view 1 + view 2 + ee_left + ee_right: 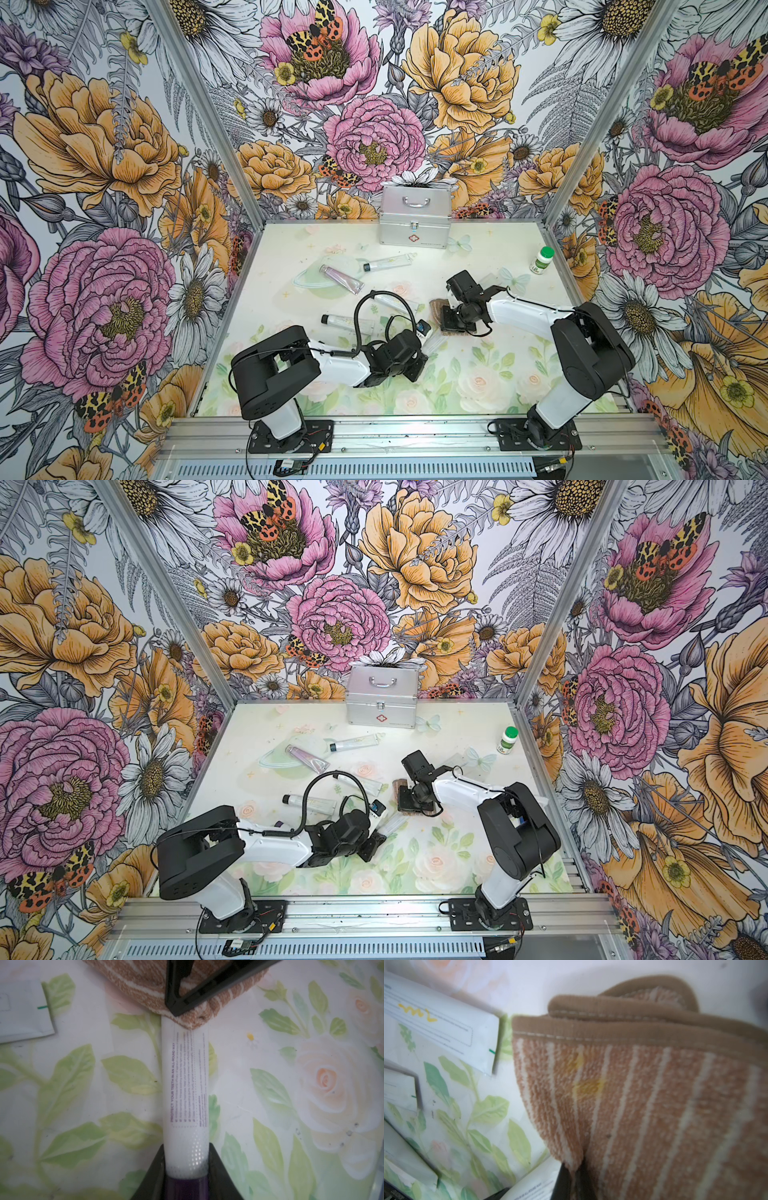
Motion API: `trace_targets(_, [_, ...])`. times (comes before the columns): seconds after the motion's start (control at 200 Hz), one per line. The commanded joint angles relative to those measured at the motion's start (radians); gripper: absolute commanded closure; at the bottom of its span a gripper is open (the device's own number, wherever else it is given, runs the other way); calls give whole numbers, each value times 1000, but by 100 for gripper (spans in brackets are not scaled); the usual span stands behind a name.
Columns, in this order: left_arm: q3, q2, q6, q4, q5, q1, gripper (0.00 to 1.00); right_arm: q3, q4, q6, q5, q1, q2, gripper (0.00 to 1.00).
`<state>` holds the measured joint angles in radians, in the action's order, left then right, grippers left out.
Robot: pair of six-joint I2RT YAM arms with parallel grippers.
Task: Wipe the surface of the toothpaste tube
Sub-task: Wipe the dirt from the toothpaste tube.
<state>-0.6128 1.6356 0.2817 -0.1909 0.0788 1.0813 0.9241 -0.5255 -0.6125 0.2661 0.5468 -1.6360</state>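
A white toothpaste tube with a purple cap end lies over the floral mat, and my left gripper is shut on it by the cap end. In both top views the tube reaches from the left gripper toward the middle of the mat. A folded brown striped towel is pinched in my shut right gripper. The towel covers the tube's far end, with a right finger on top of it. A yellow smear shows on the towel.
Several other tubes lie around: a purple one, a white one, another by the left arm, and one with a yellow squiggle. A silver first-aid case stands at the back, a green-capped bottle at the back right.
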Motion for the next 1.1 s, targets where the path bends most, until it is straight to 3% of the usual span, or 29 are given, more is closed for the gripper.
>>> trace_targets(0.0, [17,-12,-7,20,3,-14,75,-48,-29,-49,110,54,33,100])
trace_targets(0.19, [14,-10,-8,20,4,-13,75,-99,-2,-74,117,84,53,100])
trace_targets(0.646, [21,-22,-7,21,1,-14,75,34,-144,91,-203,-75,-86,100])
trace_targets(0.796, [23,-22,-7,21,4,-14,75,35,-141,83,-156,-73,-70,100])
trace_targets(1.096, [19,-22,-6,21,4,-15,75,-11,-87,-6,38,44,28,100])
